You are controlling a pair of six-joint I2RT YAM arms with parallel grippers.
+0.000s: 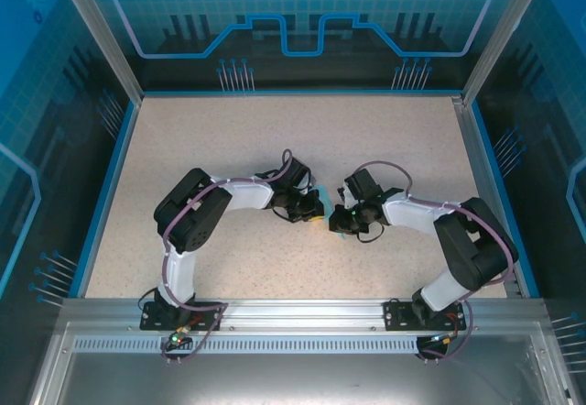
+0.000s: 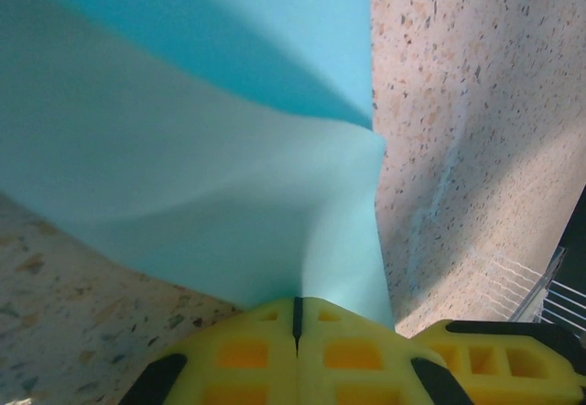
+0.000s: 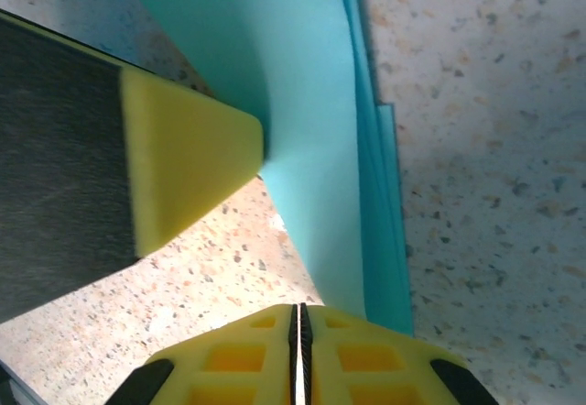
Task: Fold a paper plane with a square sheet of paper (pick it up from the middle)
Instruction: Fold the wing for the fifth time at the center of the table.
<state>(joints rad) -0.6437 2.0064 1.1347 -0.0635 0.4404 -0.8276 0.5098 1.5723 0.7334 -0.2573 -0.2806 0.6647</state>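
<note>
Item: square sheet of paper (image 2: 183,148), light cyan, partly folded, at mid-counter (image 1: 275,139) between my two arms. My left jaws: closed tight on one edge of it, the sheet curving away from the tips. My right jaws: closed to a thin seam against the layered fold; possibly pinching it, I cannot tell.

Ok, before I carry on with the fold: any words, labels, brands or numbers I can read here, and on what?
None: there is no readable text in these views.
The thin light cyan paper sheet is plain and unmarked.
The blue printed back wall carries a gear drawing and circuit-style lines, no letters.
The speckled beige tabletop bears no marks.
</note>
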